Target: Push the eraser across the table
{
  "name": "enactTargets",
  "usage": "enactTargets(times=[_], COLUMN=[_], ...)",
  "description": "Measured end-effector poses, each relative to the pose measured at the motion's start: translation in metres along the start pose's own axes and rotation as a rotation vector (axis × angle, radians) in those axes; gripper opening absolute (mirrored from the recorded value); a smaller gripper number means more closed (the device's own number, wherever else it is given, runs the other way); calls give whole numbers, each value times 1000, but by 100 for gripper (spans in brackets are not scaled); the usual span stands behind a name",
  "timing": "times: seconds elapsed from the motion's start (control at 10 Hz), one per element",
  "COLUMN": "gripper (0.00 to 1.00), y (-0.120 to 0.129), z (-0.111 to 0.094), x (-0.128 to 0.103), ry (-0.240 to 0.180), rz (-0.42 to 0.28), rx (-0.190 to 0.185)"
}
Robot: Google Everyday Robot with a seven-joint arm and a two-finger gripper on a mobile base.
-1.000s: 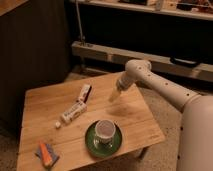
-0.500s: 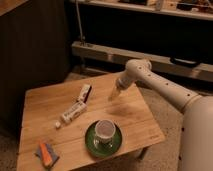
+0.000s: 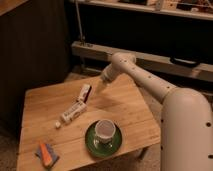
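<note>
The white robot arm (image 3: 150, 85) is reaching in from the right of the camera view, bending down over the far part of the tabletop (image 3: 45, 107). A green plate (image 3: 118, 143) is sitting near the front edge, carrying a white cup (image 3: 105, 130), well apart from where the work is happening. A long white tube (image 3: 74, 112) is lying slantwise near the middle. An orange-and-grey flat item (image 3: 46, 154) is lying at the front left corner, far from everything else.

The eraser (image 3: 85, 93) is lying just beyond the tube's upper end, nearly in line with it. Whether the two are touching is not clear. Its long axis is running from near-left to far-right, steeply toward the back edge.

The gripper (image 3: 103, 86) is hanging just to the right of the eraser's far end, pointing down at the wood. How wide it is standing, I cannot tell, nor whether it is touching the surface.

The coming move is turning on this: the eraser is lying to the left of the gripper, broad side roughly facing it. A leftward sweep would likely be meeting that long flank near the far end, so the block may be turning rather than sliding straight. The tube, lying so close, could be getting dragged along too.
</note>
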Motion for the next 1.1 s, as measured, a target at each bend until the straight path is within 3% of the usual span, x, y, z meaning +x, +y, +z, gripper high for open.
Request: enactTargets(times=[0.2,0.4,0.7,0.9,1.1], gripper=[22,3,0,0,0], y=[0,2,11,14,13], z=[22,52,68,63,64], x=[28,35,16,13,22], ry=[-25,-40,-2,53,47], rz=[-43,-58,-25,-13,-13], rx=[-31,-74,-119,-113,-75])
